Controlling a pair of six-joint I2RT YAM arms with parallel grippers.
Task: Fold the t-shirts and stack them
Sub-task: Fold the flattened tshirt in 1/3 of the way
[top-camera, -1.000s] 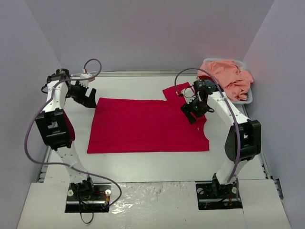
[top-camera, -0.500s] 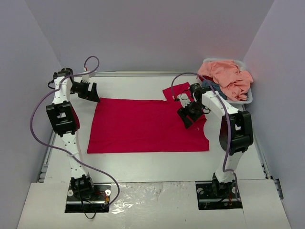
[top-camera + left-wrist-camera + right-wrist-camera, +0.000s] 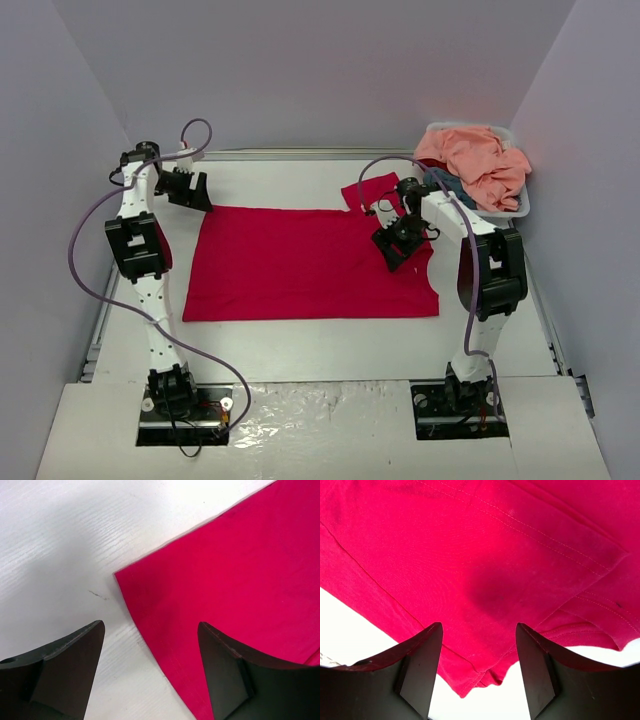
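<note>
**Jaws Spread at Two Points of the Red Shirt: Grasp Hazards**

Jaws on both arms stand spread, with nothing pinched between them.

1. Left gripper [image 3: 190, 190] [image 3: 150, 630]: positioned at the far left corner of the red t-shirt [image 3: 310, 265] [image 3: 240, 580]. In the left wrist view, one finger is above bare table [image 3: 300, 345] and the other above cloth, with the shirt's edge running between them. Contact with the surface cannot be determined.
2. Right gripper [image 3: 397, 243] [image 3: 479, 630]: positioned over the shirt's right side, near the sleeve. The right wrist view shows hems and overlapping layers of red cloth [image 3: 495, 555] between and beyond the fingers.
3. Location of work items: the red t-shirt lies folded in half lengthwise at mid-table. A peach t-shirt [image 3: 480, 160] and part of a teal t-shirt [image 3: 445, 185] sit heaped in the basket [image 3: 522, 208] at the far right.

Probable hazards:

- Missed corner. The left jaws straddle very little cloth, so a slightly offset descent would likely close on the table alone.
- Uneven layer pickup. The right jaws may catch only the top layer, or the sleeve alone, so the body would stay down when lifted.
- Skewed fold. If one side grips and the other slips, the shirt would likely drag and wrinkle.
</note>
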